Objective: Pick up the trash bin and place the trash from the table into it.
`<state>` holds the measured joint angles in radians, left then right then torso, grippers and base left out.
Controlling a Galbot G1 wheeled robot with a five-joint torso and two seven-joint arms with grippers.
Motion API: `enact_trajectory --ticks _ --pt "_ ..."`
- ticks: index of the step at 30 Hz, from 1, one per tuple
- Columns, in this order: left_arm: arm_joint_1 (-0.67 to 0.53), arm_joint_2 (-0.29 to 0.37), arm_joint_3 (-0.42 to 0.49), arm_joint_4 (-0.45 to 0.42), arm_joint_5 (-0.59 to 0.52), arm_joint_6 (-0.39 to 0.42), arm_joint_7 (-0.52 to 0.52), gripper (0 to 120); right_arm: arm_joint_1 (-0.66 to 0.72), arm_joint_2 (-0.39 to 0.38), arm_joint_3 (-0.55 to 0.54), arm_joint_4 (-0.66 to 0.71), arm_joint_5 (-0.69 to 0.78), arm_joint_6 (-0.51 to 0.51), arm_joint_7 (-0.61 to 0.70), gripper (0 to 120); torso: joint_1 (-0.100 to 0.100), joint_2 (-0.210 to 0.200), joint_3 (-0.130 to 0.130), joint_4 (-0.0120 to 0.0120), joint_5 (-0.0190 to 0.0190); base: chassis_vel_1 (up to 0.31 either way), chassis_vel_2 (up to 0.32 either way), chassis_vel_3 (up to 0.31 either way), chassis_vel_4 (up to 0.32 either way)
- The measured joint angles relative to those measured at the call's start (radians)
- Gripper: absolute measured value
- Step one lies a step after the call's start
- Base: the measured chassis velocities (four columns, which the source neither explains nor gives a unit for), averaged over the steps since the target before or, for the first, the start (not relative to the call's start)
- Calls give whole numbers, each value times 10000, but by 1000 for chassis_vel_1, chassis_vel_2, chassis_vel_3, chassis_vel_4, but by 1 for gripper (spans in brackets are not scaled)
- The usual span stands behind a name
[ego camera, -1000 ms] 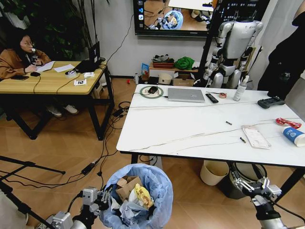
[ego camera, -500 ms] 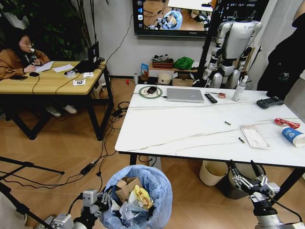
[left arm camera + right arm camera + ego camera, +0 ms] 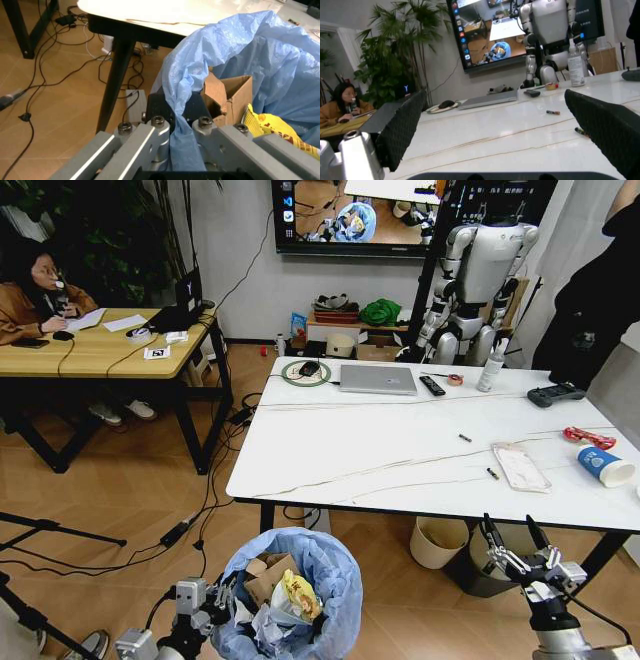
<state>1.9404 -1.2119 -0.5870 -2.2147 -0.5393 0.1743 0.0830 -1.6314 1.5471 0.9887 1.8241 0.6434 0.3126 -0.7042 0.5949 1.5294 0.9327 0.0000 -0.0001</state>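
In front of the table (image 3: 400, 450), left gripper (image 3: 172, 125) clamps the trash bin (image 3: 300, 580).

Even indoor light across your head view, soft glare on the white marble-look table top (image 3: 400, 450), faint shadows beneath it, bright wall-mounted screen (image 3: 350, 210), your right wrist view slightly soft, black textured fingers (image 3: 402, 131) blurred close up.
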Motion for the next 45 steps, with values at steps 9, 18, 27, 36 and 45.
enact_trajectory --ticks 9,18,27,36,45 --pt "-30 16 105 39 -10 -6 4 0 -10 7 51 55 4 -13 0 100 1 0 0 0 1 -71 -59 69 65" --pt "-51 -10 168 86 1 -7 6 0 6 3 65 65 15 -17 0 100 1 0 0 0 -1 -90 -88 82 76" --pt "-45 -43 172 93 21 -8 9 0 36 7 44 62 24 -20 -1 100 0 -1 0 -1 -1 -72 -77 71 82" --pt "-30 -45 185 91 50 -8 11 0 21 35 38 77 33 0 -40 100 0 0 0 0 1 -90 -81 102 89" --pt "-20 -21 182 69 54 -16 14 0 0 43 37 141 16 130 -56 100 0 0 0 -1 1 -81 -91 82 95"
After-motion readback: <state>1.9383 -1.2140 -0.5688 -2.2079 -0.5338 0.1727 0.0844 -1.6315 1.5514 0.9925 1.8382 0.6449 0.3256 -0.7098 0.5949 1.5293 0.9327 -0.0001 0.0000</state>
